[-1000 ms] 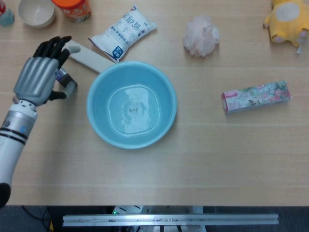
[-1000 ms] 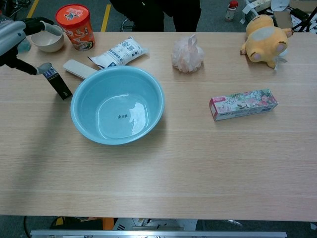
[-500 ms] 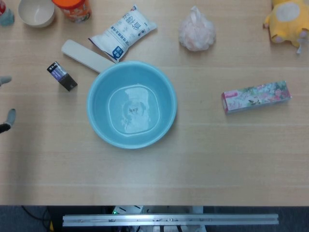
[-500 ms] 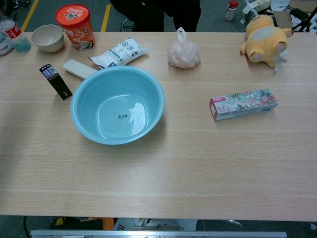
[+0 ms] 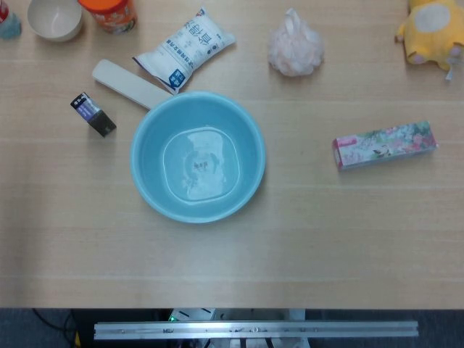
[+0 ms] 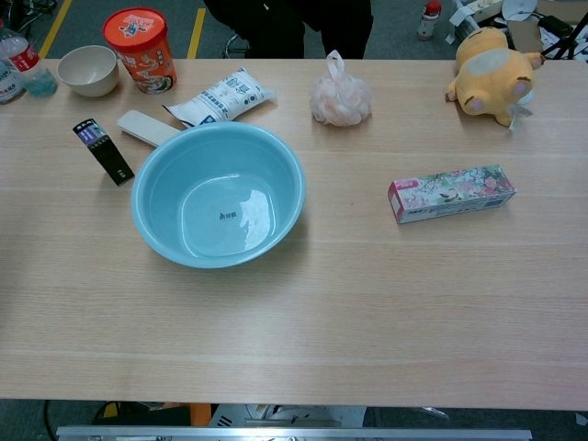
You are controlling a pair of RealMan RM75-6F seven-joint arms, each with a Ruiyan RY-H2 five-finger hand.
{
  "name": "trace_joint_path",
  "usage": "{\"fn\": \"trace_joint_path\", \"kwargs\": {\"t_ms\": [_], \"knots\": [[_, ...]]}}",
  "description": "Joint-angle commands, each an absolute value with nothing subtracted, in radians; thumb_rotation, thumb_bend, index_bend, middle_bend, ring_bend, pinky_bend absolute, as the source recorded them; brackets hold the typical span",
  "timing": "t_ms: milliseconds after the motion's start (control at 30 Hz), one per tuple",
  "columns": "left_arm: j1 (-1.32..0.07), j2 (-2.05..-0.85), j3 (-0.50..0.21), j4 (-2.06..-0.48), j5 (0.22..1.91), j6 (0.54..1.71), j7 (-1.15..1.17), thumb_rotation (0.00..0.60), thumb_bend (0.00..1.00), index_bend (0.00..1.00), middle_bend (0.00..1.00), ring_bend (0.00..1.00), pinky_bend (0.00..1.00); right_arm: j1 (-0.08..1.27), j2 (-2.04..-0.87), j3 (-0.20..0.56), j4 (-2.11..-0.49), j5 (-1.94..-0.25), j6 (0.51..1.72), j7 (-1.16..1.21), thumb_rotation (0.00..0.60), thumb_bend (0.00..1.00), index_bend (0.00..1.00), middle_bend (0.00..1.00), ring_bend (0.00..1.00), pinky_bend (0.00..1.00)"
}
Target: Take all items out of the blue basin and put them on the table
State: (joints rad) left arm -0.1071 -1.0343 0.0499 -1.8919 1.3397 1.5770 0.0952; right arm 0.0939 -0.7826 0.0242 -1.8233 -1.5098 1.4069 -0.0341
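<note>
- We see neither of our hands in the head view or the chest view, so we cannot tell how open they are or what they hold.
- The blue basin [image 5: 197, 155] sits left of the table's middle with only its shiny bottom showing inside.
- A flat cream case [image 5: 130, 83] lies on the table [image 5: 304, 246] with one end tucked against the basin's far left rim.
- A small dark box [image 5: 93, 114] lies just left of the basin, apart from it and near the cream case.
- A white pouch [image 5: 185, 47] rests beyond the basin, its near corner overlapping the cream case.
- A pink mesh puff [image 5: 295, 49] sits toward the far edge, well apart from the basin.
- A floral box [image 5: 384, 145] lies to the right, with open wood between it and the basin.
- A yellow plush toy [image 6: 491, 61] sits at the far right corner.
- At the far left corner stand a cream bowl [image 6: 87, 70], an orange cup [image 6: 140, 37] and a bottle [image 6: 26, 66].
- The whole near third of the table is bare wood to its front edge.
</note>
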Motion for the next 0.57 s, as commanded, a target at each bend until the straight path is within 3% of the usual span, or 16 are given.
{"fn": "trace_joint_path", "kwargs": {"t_ms": [33,567], "knots": [[-0.098,-1.032,0.046,-1.894,1.348,1.578,0.091,0.6,0.34,0.23,0.13,0.03,0.09,0.089,-0.777,0.023,-1.83,-1.518,1.415,-0.036,0.6,0.05,0.03,0.24,0.12,0.26],[-0.068,-1.038,0.028,-1.933,1.391,1.568,0.135,0.6,0.34,0.23,0.13,0.03,0.09,0.057,-0.755,0.022,-1.834,-1.551,1.478,-0.021,0.6,0.05,0.03,0.24,0.12,0.26]]}}
